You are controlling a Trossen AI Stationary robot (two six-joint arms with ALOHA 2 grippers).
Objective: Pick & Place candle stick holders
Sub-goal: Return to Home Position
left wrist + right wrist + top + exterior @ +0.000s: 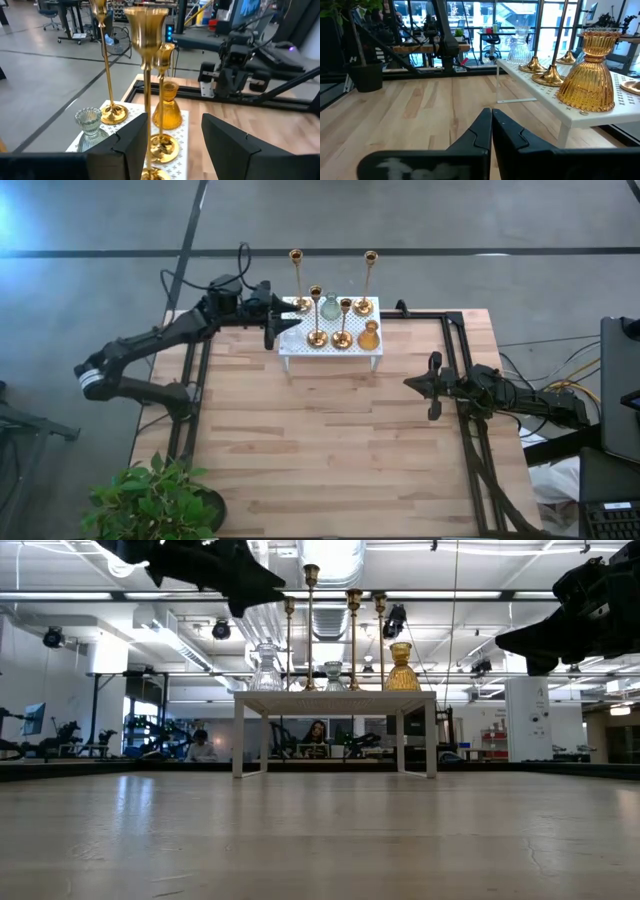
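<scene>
- Left claw [175, 125] hangs spread open, gripping nothing, at the edge of the white rack [296, 346]
- The candle stick holders [342, 330] stand upright on that rack, just ahead of this claw; one tall brass holder [146, 95] has its thin stem right beside a spread finger
- Right claw [491, 117] is clenched and empty above the table [330, 450], well apart from the rack
- Risk: a sideways swing on withdrawal could clip that stem and topple neighbours
</scene>
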